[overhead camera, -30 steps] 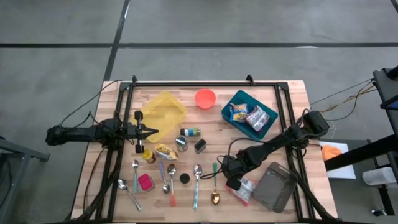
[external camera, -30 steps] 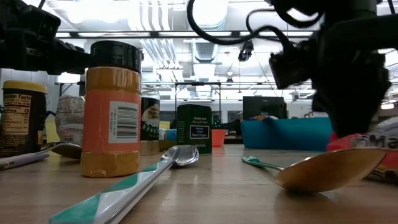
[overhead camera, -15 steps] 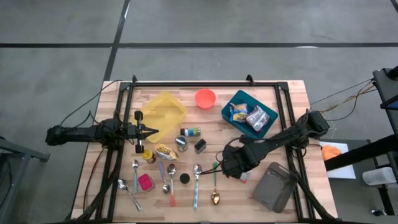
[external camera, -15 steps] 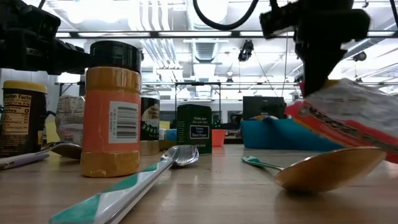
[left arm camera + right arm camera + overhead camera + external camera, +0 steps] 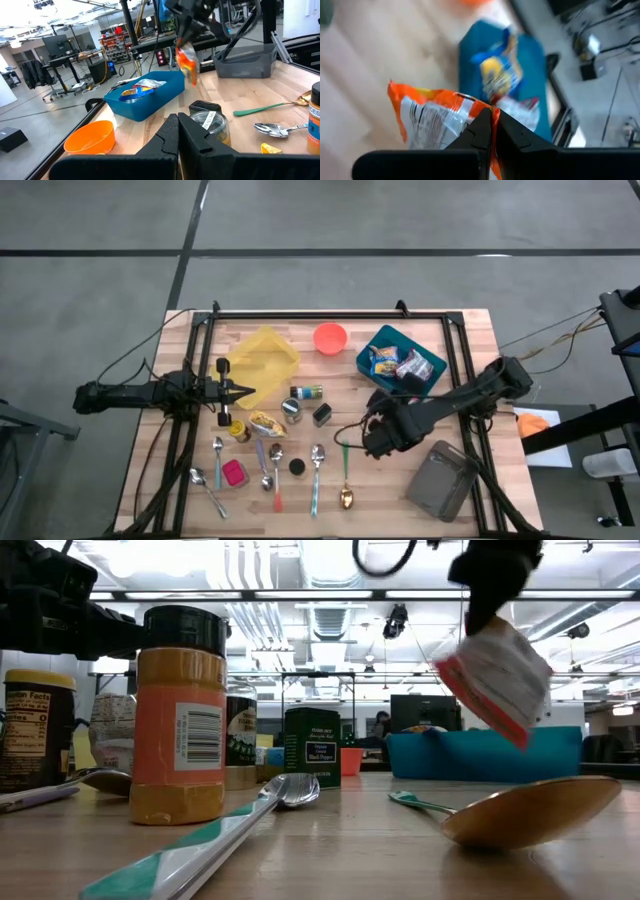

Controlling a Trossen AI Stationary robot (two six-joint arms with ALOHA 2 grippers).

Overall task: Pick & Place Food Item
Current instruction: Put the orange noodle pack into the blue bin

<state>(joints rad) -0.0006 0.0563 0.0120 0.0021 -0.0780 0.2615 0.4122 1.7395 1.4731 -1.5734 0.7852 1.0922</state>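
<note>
An orange-and-white snack packet (image 5: 495, 675) hangs in the air over the table's right half, with my right gripper (image 5: 491, 125) shut on it. In the left wrist view the packet (image 5: 186, 60) shows just to the near side of the blue bin (image 5: 145, 102). From above, the right gripper (image 5: 375, 438) covers most of the packet. The blue bin (image 5: 362, 363) stands at the far right and holds other snack packets. My left gripper (image 5: 243, 391) waits shut and level at the table's left side. My right gripper pinches the packet's upper edge (image 5: 480, 112) between its two shut fingers. The fingers slant down at it from above. The packet hangs tilted below them, clear of the table.
A grey open container (image 5: 440, 480) lies at the near right. Several spoons (image 5: 345, 480) and spice jars (image 5: 180, 715) fill the near middle. A yellow container (image 5: 262, 358) and an orange bowl (image 5: 330, 337) stand at the far side.
My right gripper has risen from the table near the grey container and moved toward the blue bin, tipping from pointing steeply down to a slant. The packet, which lay on the table, is now lifted clear and hangs below the fingers.
</note>
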